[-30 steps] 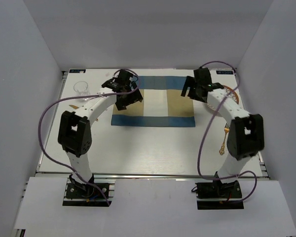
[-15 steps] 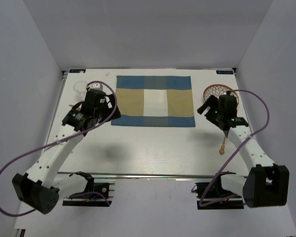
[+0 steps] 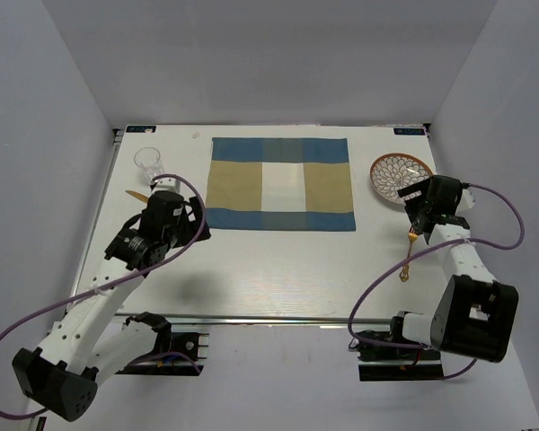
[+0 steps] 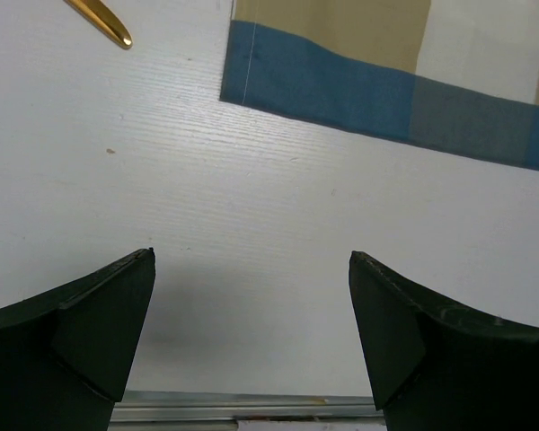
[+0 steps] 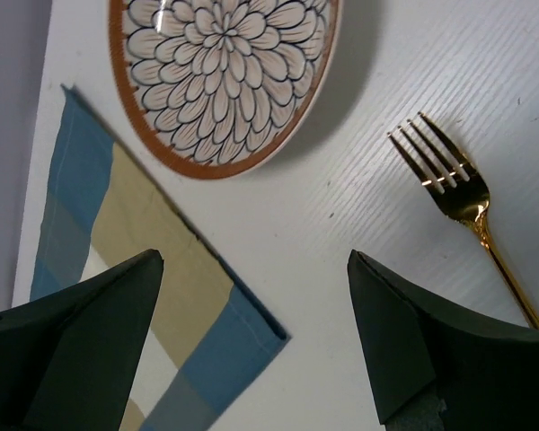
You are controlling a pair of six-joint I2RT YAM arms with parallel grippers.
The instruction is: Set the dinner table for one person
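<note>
Right gripper point(image 5: 251, 260) was wide open, empty, above table point(image 5: 341, 224); plate point(image 5: 220, 76) sat just ahead, fork point(image 5: 458, 193) ahead-right. Left gripper point(image 4: 251, 256) wide too, mat point(image 4: 359, 90) corner ahead. Likely next: pinch plate rim, lift level, centre on mat.

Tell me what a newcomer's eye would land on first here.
The blue-and-beige checked placemat lies flat at the far middle of the white table, the boldest colour in view. To its right sits a flower-patterned plate with a gold fork just nearer the arms; a clear glass stands at the far left. The left gripper and right gripper hover open and empty.
</note>
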